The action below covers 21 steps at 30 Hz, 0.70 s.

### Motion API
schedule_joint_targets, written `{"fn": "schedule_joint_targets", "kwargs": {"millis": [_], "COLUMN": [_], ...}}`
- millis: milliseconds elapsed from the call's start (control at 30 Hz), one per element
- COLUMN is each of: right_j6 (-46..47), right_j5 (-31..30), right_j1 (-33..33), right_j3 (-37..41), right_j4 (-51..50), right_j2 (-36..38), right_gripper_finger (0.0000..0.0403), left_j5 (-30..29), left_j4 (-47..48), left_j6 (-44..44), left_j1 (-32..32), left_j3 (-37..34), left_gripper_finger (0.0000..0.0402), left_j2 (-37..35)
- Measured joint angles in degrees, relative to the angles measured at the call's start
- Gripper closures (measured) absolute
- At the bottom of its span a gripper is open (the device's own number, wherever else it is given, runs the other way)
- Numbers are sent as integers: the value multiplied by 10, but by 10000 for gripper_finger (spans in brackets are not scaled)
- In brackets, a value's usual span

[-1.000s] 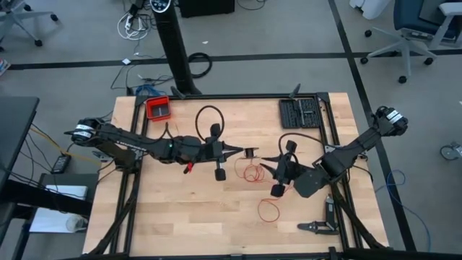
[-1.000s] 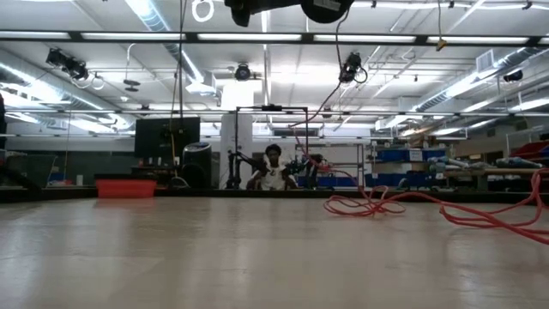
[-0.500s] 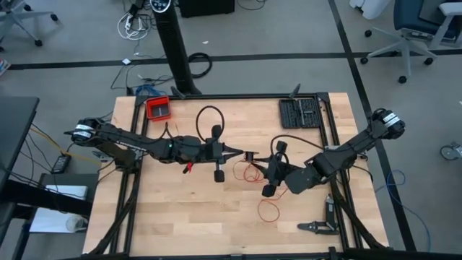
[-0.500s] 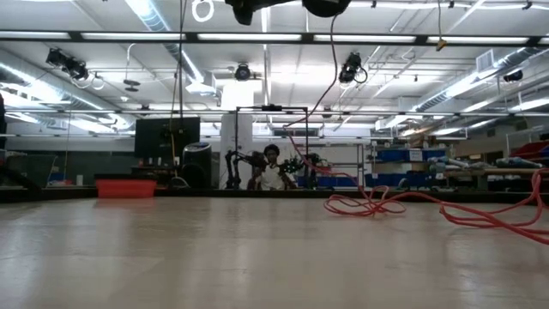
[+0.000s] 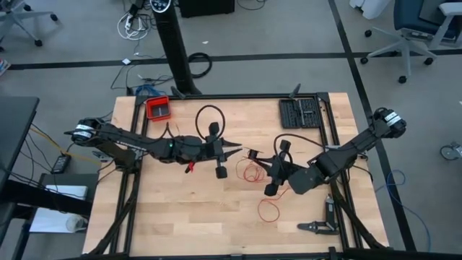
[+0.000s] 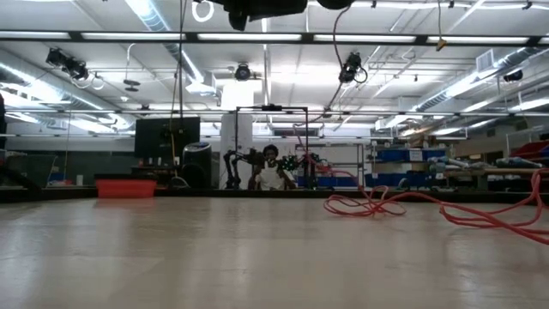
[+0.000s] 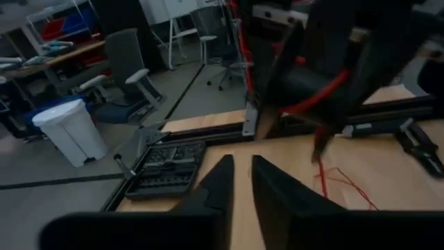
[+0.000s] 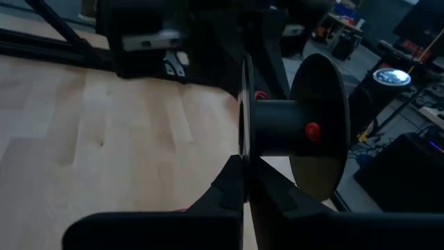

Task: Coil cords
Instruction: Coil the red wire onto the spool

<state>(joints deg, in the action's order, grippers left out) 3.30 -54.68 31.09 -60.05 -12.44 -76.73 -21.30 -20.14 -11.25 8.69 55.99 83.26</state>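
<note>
A small black spool (image 5: 252, 154) was seen between the two grippers above mid-surface, the thin red cord (image 5: 254, 174) lying in loose loops just below and nearer. The right gripper (image 5: 260, 158) was clamped on the spool's flange; the left gripper (image 5: 240, 149) showed a narrow gap. The cord was judged light, limp and tangle-prone, best pinched near a free end. No legible writing was visible.

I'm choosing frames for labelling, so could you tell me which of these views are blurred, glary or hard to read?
High view: even light, sharp; the thin red cord reads clearly. Low view: bright ceiling lights glare, and the table is blurred close up. Left wrist view: motion-blurred throughout, the left gripper soft. Right wrist view: the right gripper and black spool are dark and out of focus.
</note>
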Motion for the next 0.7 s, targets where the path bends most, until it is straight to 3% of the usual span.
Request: {"fn": "schedule_joint_targets", "kwargs": {"millis": [167, 333, 467, 700], "right_j6": [22, 37, 27, 25], "right_j5": [-15, -14, -38, -60], "right_j1": [5, 15, 18, 18], "right_j3": [0, 0, 0, 0], "right_j4": [-41, -40, -11, 8], "right_j2": [7, 22, 24, 24], "right_gripper_finger": [399, 399, 400, 399], "left_j5": [2, 62, 131, 98], "left_j4": [59, 88, 62, -40], "left_j6": [-12, -7, 13, 40], "left_j1": [1, 1, 2, 0], "left_j3": [0, 0, 0, 0], "left_gripper_finger": [276, 263, 265, 266], "left_j2": [0, 2, 19, 82]}}
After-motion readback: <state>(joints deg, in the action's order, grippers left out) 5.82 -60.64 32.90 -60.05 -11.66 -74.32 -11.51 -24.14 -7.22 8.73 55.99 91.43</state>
